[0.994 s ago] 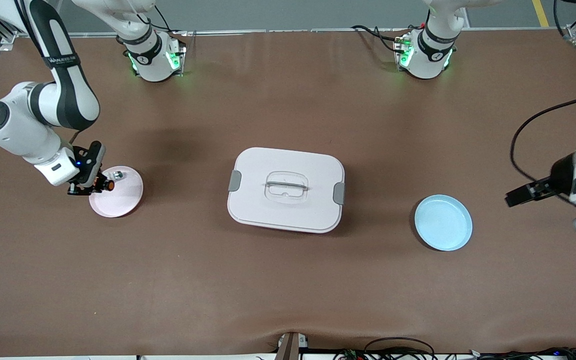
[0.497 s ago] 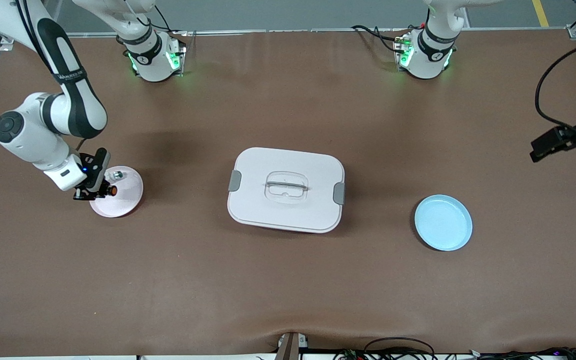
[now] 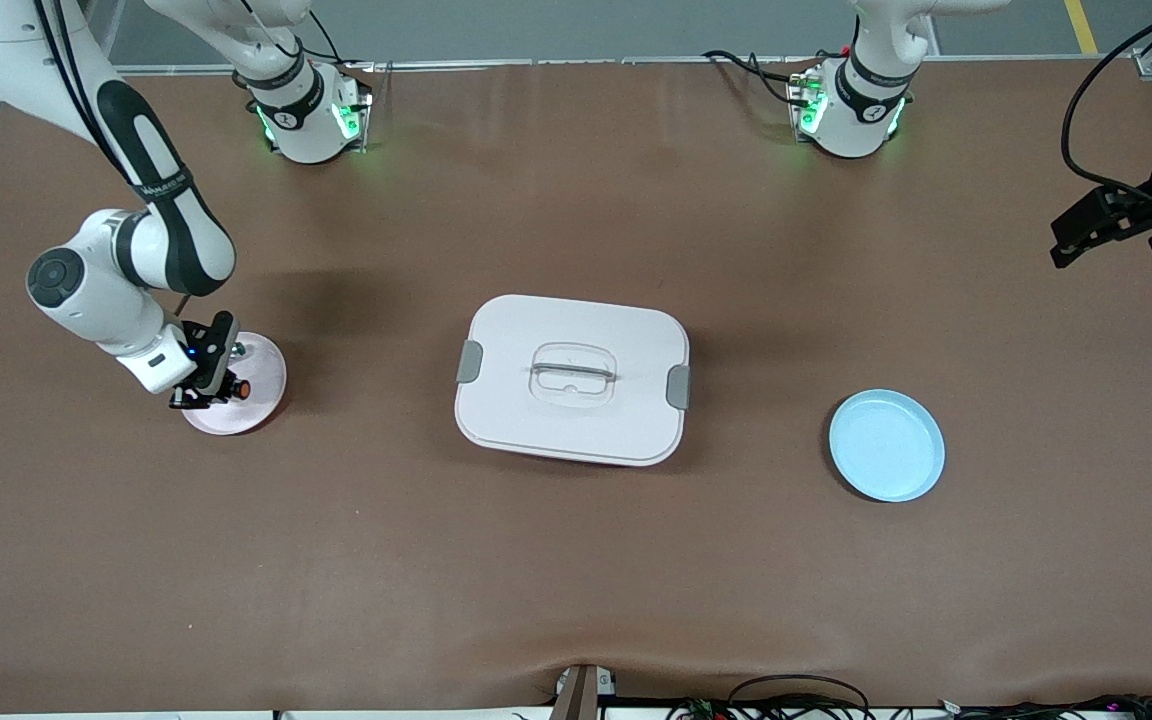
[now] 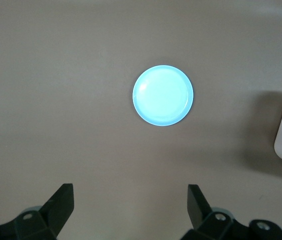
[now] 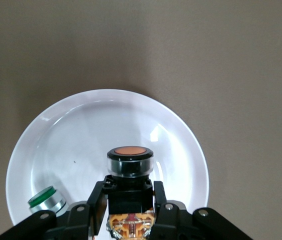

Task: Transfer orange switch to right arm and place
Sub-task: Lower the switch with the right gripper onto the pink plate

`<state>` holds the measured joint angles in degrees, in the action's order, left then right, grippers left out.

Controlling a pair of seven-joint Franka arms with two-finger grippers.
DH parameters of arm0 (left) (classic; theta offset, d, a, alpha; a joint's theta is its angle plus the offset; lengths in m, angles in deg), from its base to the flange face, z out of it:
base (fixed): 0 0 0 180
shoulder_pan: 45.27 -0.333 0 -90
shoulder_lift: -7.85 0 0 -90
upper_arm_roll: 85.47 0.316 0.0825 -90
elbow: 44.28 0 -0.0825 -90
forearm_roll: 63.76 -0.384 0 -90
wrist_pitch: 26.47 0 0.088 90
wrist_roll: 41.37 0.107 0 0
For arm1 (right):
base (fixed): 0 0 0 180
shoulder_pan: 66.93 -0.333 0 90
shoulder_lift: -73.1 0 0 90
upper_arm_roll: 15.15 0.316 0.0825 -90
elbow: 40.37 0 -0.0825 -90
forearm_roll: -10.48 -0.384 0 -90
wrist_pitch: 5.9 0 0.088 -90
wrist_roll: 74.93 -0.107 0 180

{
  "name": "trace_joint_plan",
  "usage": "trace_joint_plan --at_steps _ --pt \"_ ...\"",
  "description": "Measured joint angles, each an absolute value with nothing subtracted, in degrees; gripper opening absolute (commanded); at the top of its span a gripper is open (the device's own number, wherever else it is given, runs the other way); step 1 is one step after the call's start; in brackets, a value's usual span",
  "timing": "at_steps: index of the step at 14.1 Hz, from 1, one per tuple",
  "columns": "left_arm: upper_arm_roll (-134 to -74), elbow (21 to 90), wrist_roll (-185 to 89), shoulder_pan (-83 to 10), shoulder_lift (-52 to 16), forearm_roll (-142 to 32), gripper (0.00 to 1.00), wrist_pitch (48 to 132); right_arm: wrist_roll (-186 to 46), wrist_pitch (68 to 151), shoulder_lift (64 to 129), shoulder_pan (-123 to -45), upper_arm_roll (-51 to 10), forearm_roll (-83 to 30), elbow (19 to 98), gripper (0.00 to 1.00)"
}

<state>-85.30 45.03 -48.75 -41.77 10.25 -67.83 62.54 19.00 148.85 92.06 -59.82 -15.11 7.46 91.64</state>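
The orange switch, a stubby black part with an orange round end, sits between the fingers of my right gripper, which is shut on its black body. The switch is held over the pale pink plate at the right arm's end of the table, its orange end over the plate's middle. Whether it touches the plate I cannot tell. My left gripper hangs open and empty above bare table at the left arm's end.
A small silvery piece with a green top lies near the pink plate's rim. A closed pale box with a handled lid stands mid-table. A light blue plate, holding nothing, lies toward the left arm's end.
My right gripper has carried the switch farther in over the pink plate. The left arm has drawn back from beside the blue plate toward the robots' side of the table, still open.
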Motion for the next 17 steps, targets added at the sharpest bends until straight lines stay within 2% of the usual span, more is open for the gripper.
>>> trace_joint_plan --at_steps 9,10,11,17 --pt "-85.3 46.4 -48.2 -41.8 11.3 -67.8 1.00 62.6 19.7 152.1 95.4 -59.8 -15.1 7.5 91.6 0.00" --pt "-85.3 46.4 -48.2 -41.8 11.3 -67.8 1.00 62.6 19.7 152.1 95.4 -59.8 -15.1 7.5 91.6 0.23" --pt "-85.3 46.4 -48.2 -41.8 11.3 -67.8 1.00 62.6 19.7 152.1 95.4 -59.8 -15.1 7.5 91.6 0.99" --pt "-85.3 46.7 -48.2 -41.4 11.3 -67.7 1.00 62.6 19.7 151.7 95.6 -59.8 -15.1 7.5 91.0 1.00"
